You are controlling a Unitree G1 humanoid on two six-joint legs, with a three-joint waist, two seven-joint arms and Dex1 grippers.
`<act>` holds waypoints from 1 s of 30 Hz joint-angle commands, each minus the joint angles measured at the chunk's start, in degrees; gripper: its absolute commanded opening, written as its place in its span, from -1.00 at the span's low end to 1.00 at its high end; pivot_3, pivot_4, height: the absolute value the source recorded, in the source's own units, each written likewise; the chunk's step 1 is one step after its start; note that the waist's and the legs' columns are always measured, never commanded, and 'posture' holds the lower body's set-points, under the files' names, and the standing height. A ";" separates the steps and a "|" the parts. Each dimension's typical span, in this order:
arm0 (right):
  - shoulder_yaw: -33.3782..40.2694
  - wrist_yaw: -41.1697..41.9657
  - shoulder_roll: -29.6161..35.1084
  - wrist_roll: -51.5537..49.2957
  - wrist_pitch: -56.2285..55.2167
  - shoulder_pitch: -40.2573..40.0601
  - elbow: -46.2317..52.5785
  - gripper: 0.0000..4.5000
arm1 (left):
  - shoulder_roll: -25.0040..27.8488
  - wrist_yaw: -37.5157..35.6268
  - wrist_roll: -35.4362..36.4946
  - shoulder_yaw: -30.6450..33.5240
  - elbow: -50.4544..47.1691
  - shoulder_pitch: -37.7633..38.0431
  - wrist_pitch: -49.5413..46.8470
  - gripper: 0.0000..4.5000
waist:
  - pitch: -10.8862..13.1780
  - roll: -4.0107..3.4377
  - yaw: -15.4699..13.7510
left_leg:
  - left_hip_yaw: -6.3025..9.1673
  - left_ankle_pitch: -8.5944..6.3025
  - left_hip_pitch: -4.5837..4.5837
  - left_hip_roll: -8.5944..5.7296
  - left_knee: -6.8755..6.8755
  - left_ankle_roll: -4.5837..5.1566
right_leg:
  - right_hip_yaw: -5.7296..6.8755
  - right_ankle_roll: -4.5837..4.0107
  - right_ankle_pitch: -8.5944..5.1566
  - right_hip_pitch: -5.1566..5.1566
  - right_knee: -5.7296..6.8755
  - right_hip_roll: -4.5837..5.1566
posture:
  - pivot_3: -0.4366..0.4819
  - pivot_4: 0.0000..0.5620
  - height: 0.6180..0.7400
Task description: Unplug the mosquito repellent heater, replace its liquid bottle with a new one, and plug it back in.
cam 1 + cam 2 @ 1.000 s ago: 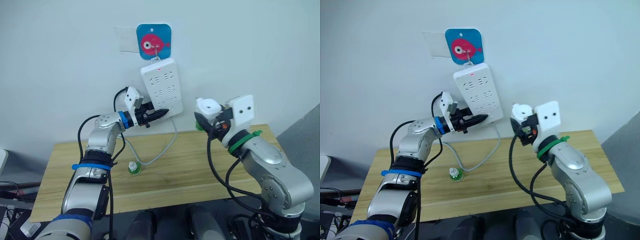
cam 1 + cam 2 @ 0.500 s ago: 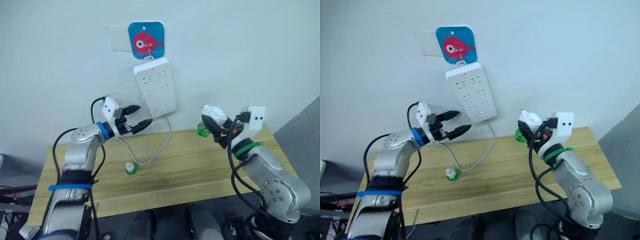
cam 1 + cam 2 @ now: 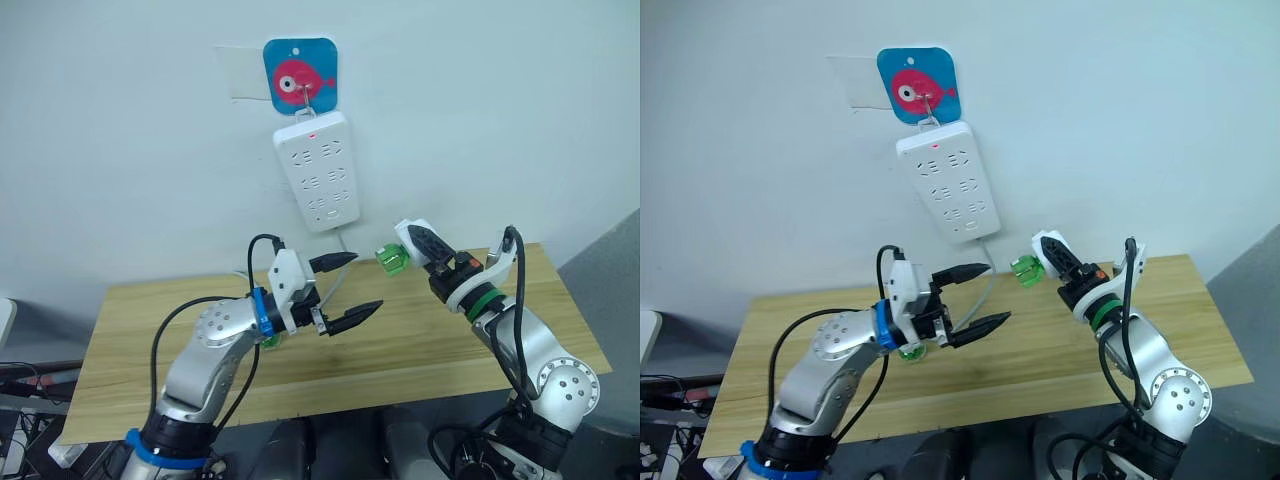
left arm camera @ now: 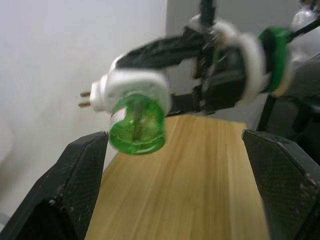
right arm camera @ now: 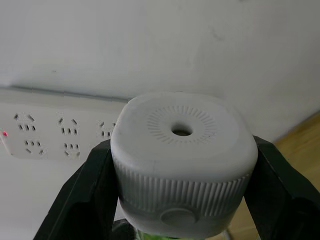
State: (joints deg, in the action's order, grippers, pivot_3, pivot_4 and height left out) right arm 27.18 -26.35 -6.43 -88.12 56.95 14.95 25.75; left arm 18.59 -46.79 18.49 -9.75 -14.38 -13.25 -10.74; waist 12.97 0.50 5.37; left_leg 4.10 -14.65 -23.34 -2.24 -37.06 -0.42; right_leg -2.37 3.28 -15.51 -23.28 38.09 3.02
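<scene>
Right gripper (image 3: 425, 247) pinches the heater (image 5: 182, 160) (green bottle (image 4: 137, 125) attached); left gripper (image 3: 355, 284) spread, empty.

No words, brand names or numbers can be read anywhere. The one sign is a blue square plaque (image 3: 300, 75) on the wall, bearing a pink fish with a white eye (a drawing, no lettering); the power strip (image 3: 318, 170) hangs just below it. The strip shows a small red light (image 3: 311, 134) near its top end and plain socket holes. A label (image 4: 118, 116) on the green bottle (image 4: 137, 125) under the mosquito repellent heater (image 4: 134, 90) is too blurred to read.
</scene>
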 commanded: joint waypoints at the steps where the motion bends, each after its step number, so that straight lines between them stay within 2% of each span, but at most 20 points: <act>1: -5.18 -1.73 -0.05 -6.21 -4.66 -2.07 2.67 0.32 | -2.67 2.51 -1.85 -0.97 0.74 -1.93 3.37 0.98 | 0.00 0.00 -0.03 | -0.01 0.00 0.00 -0.01 0.00 0.00 | -0.01 0.00 0.00 0.00 0.01 0.00 | -0.31 -0.21 1.00; 9: -13.09 -2.17 5.28 -9.02 -12.32 -6.28 5.81 0.32 | -7.87 6.19 -4.42 -2.64 3.93 -3.77 5.99 0.98 | -0.01 0.01 -0.21 | -0.02 0.01 -0.06 -0.08 -0.01 -0.01 | -0.01 0.03 0.00 0.00 -0.06 0.02 | -0.33 -0.27 1.00; 20: -18.53 -1.04 10.85 -10.40 -19.21 -7.30 6.75 0.32 | -7.57 6.25 -4.54 -3.23 4.44 -3.73 6.24 0.98 | -0.02 0.03 -0.20 | 0.00 0.05 -0.05 -0.07 -0.04 -0.08 | 0.01 0.04 0.01 0.00 0.01 -0.01 | -0.35 -0.29 1.00; 23: -19.63 -0.98 11.92 -10.96 -20.38 -7.23 6.99 0.32 | -7.91 6.16 -4.16 -3.19 4.87 -3.87 6.25 0.74 | -0.03 0.03 -0.20 | 0.00 0.05 -0.05 -0.07 -0.04 -0.08 | 0.02 0.04 0.01 0.01 0.01 -0.01 | -0.35 -0.28 1.00; 28: -20.77 -1.39 12.82 -11.50 -22.55 -7.32 7.28 0.32 | -8.27 6.33 -4.04 -3.44 4.58 -3.61 5.92 0.09 | -0.03 0.03 -0.20 | 0.00 0.05 -0.05 -0.07 -0.05 -0.08 | 0.02 0.05 0.01 0.01 0.01 -0.01 | -0.36 -0.29 1.00; 29: -21.05 -1.40 13.05 -11.59 -22.81 -7.28 7.35 0.32 | -8.35 6.39 -3.96 -3.43 4.54 -3.55 5.84 0.01 | -0.03 0.03 -0.20 | 0.00 0.05 -0.05 -0.07 -0.06 -0.09 | 0.02 0.05 0.01 0.01 0.02 -0.01 | -0.35 -0.28 1.00; 30: -21.30 -1.38 13.28 -11.65 -22.99 -7.22 7.38 0.32 | -8.40 6.40 -3.95 -3.43 4.59 -3.57 5.84 0.01 | -0.03 0.03 -0.20 | 0.00 0.05 -0.05 -0.07 -0.06 -0.09 | 0.02 0.05 0.01 0.01 0.02 -0.01 | -0.35 -0.28 1.00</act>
State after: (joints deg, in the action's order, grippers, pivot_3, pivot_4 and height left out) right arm 6.49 -28.45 6.59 -97.97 35.03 7.58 29.51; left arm 10.61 -40.64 13.97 -13.15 -8.55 -16.54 -5.66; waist 12.94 0.53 5.17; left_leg 4.10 -14.59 -23.40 -2.31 -37.12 -0.51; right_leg -2.35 3.32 -15.50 -23.27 38.12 3.01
